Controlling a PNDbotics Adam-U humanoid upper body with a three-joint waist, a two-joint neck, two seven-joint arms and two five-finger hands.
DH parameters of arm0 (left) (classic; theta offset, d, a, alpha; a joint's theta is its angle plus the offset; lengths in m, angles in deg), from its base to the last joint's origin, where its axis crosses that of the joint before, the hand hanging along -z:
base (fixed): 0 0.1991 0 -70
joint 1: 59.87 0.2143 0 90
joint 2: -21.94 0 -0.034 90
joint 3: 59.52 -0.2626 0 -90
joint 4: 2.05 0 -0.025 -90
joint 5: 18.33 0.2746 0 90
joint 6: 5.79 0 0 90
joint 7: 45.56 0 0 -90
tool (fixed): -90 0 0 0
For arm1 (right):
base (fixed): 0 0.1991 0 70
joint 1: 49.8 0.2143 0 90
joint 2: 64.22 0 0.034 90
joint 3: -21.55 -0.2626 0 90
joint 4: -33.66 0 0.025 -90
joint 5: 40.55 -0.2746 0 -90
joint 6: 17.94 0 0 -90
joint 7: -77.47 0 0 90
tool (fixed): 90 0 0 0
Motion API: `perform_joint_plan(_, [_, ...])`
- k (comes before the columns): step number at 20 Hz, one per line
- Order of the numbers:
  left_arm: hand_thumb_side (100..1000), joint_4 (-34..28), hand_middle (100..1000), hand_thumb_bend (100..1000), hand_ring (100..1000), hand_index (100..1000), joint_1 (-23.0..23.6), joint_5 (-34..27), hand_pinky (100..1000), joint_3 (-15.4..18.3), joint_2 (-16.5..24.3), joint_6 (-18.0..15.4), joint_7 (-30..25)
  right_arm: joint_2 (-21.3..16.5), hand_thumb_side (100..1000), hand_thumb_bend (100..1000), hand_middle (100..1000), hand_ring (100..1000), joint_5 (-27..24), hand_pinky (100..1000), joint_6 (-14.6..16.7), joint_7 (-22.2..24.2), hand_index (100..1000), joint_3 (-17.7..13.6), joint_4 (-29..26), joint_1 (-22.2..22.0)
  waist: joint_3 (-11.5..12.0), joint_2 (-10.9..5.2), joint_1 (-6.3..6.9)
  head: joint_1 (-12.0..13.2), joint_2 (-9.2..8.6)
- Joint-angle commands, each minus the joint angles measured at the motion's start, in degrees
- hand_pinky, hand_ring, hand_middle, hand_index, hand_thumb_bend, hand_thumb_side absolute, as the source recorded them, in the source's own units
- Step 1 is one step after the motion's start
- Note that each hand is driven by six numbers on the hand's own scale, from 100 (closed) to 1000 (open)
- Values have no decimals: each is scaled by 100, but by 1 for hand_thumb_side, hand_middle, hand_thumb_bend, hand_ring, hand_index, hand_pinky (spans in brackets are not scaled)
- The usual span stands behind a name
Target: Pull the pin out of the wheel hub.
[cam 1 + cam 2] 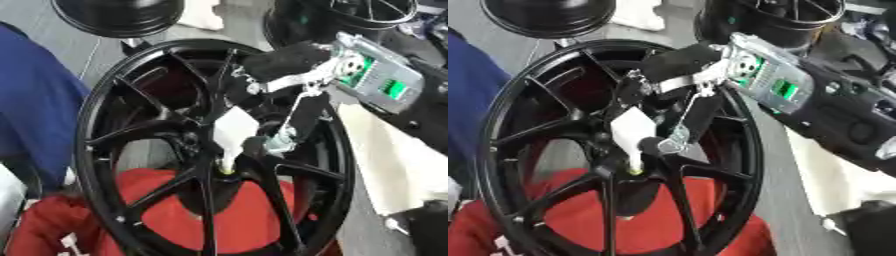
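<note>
While the glossy black wheel hub (114, 100) fills most of the left eye view, lying flat with thin spokes running from its centre to a broad round rim, the right hand (289, 100) reaches in from the upper right. Its silver housing with green parts (376, 75) ends in matte black fingers (302, 120) curled down at the hub's centre. They close around a white, blocky pin (234, 131), which narrows to a pale stem ending in a yellowish tip just beside the middle of the spokes. Red cloth (175, 200) shows behind the lower spokes, and blue fabric (35, 100) lies at the left edge. Two more black wheels (118, 17) sit along the top.

From the right eye view, the same single wheel hub (509, 130) shows its smooth curved rim. The right hand (693, 95) pinches the white pin (633, 129) between curled fingers, the stem still seated just beside the hub's centre. One pin and one robot hand are visible; the left hand does not show.
</note>
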Motion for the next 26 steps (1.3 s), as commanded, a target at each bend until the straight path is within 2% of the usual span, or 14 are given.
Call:
perform_joint_plan(1, [700, -120, 611, 152, 762, 749, -9, -1, 696, 56, 57, -1, 11, -271, 505, 100, 367, 656, -127, 736, 1588, 1617, 479, -175, -143, 92, -14, -143, 63, -87, -32])
perform_joint_plan(10, [700, -120, 611, 151, 762, 749, -5, 6, 696, 54, 42, 12, -7, -435, 483, 100, 360, 651, -453, 734, 1418, 1617, 470, -471, -314, 48, -19, -129, 115, -139, -49])
perform_joint_plan(14, [699, -120, 611, 150, 762, 749, -13, 1, 696, 60, 29, 3, -3, -570, 397, 100, 356, 648, -789, 735, 1278, 1617, 468, -815, -404, -4, -48, -117, 152, -136, -74])
perform_joint_plan(19, [699, -120, 611, 145, 762, 749, -9, 9, 695, 80, 22, -14, 18, -942, 317, 100, 354, 645, -1407, 737, 967, 1617, 467, -1684, -270, -391, -142, -76, 248, -73, -72])
perform_joint_plan(20, [698, -120, 611, 142, 762, 749, -14, 12, 695, 88, 18, -23, 24, -1049, 275, 100, 351, 643, -1553, 739, 903, 1617, 464, -1909, -193, -526, -171, -60, 280, -33, -79])
perform_joint_plan(26, [699, -120, 611, 133, 762, 749, -2, 38, 693, 144, -15, -85, 76, -1670, 187, 100, 341, 632, -2481, 737, 747, 1617, 456, -3489, 476, -1681, -393, 34, 486, 309, -134])
